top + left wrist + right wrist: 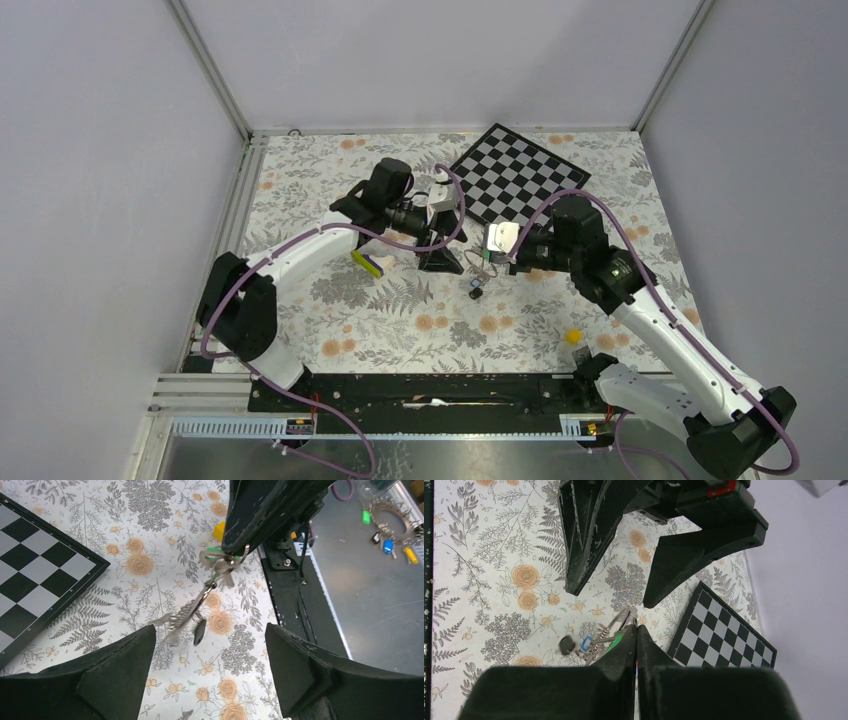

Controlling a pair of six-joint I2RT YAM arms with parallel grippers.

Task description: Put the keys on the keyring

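My right gripper (pixel 635 628) is shut on the thin silver keyring (pixel 622 617) and holds it well above the flowered table. A green key (pixel 616 643), a blue key (pixel 586 643) and a black key (pixel 567 644) hang from it in a bunch. In the left wrist view the right gripper (pixel 234 550) pinches the ring (pixel 212 558), and the black key (pixel 199 632) dangles below. My left gripper (pixel 210 675) is open and empty, facing the bunch at a short distance. In the top view the two grippers (pixel 440 262) (pixel 487 264) meet mid-table.
A checkerboard (pixel 515 175) lies at the back right. The yellow-white-purple wedge block (pixel 372 263) lies beside the left arm. A small yellow cube (pixel 573 337) sits near the right arm's base. Another bunch with coloured tags (pixel 390 527) lies on the grey metal ledge.
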